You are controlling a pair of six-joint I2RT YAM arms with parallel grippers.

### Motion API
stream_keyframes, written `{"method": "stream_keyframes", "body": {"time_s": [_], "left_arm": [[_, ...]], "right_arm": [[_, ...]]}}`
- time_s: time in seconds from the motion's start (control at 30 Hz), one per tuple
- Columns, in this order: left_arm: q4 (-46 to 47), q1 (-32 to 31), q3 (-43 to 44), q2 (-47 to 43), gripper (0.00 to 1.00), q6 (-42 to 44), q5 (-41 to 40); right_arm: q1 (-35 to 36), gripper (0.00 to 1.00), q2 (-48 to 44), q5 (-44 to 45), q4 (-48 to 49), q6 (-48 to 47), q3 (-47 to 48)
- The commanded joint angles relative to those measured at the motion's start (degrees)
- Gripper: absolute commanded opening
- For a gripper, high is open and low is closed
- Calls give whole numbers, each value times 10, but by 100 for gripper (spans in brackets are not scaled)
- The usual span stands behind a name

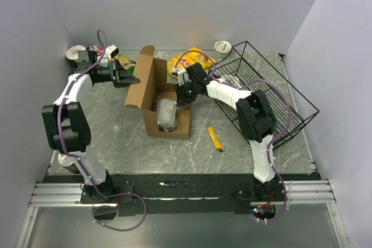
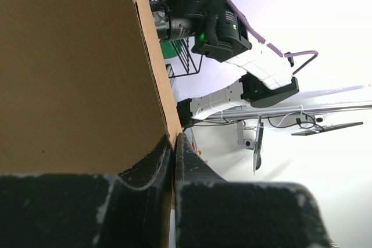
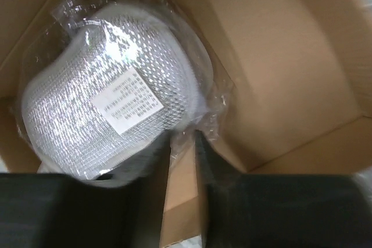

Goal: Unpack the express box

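The express box [image 1: 152,88] is a brown cardboard mailer in the middle of the table, with its lid standing up. My left gripper [image 1: 129,78] is shut on the lid's edge; in the left wrist view the fingertips [image 2: 174,143] pinch the cardboard [image 2: 70,68]. Inside the box lies a silver mesh item in a clear plastic bag [image 1: 167,114], with a white label [image 3: 125,100]. My right gripper [image 1: 185,93] reaches into the box at the item's far end. Its jaws [image 3: 183,143] stand a narrow gap apart, closing at the bag's edge.
A black wire basket [image 1: 273,94] stands tilted at the right, behind my right arm. A yellow snack bag [image 1: 189,59] lies behind the box. A small yellow object [image 1: 215,138] lies on the table in front. Cups stand at the back left [image 1: 75,53] and back [image 1: 222,46].
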Motion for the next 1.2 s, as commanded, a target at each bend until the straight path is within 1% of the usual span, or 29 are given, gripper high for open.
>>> {"method": "stream_keyframes", "body": {"time_s": [0.0, 0.07, 0.1, 0.27, 0.43, 0.57, 0.6, 0.67, 0.7, 0.73, 0.8, 0.87, 0.97, 1.03, 1.17], "left_arm": [[20, -1, -7, -6, 7, 12, 21], [22, -1, -10, -6, 7, 10, 19], [23, -2, -12, -6, 7, 10, 18], [22, 1, -9, -5, 7, 15, 11], [4, 11, -1, -3, 7, 33, 1], [-23, 26, -11, -12, 7, 61, -14], [-29, 30, -18, -14, 8, 67, -29], [-50, 43, -21, -21, 8, 109, -47], [-89, 53, -18, -24, 9, 129, -68], [-106, 58, -16, -29, 10, 165, -78], [-147, 72, -12, -36, 12, 192, -116], [-174, 81, -8, -45, 14, 227, -137], [-221, 97, 2, -60, 14, 281, -182], [-257, 108, 12, -68, 15, 312, -211], [-322, 130, 43, -72, 16, 372, -247]], "right_arm": [[1, 15, 3, -52, -14, 3, -2], [1, 7, -3, -53, -14, -5, 8], [0, 0, -11, -53, -15, -10, 11], [2, 0, -57, -62, -9, -17, 31], [8, 0, -136, -83, -6, 7, 37], [13, 0, -208, -102, -14, 1, 24], [14, 0, -218, -103, -23, 1, 21], [11, 0, -249, -91, -32, -5, 12], [9, 0, -259, -87, -38, -8, 3], [8, 0, -269, -84, -40, -17, 1], [-1, 0, -292, -78, -50, -27, 1], [-6, 0, -312, -75, -61, -42, 3], [-11, 0, -339, -72, -74, -63, -6], [-13, 0, -352, -62, -75, -68, -33], [-26, 0, -382, -58, -65, -56, -92]]}}
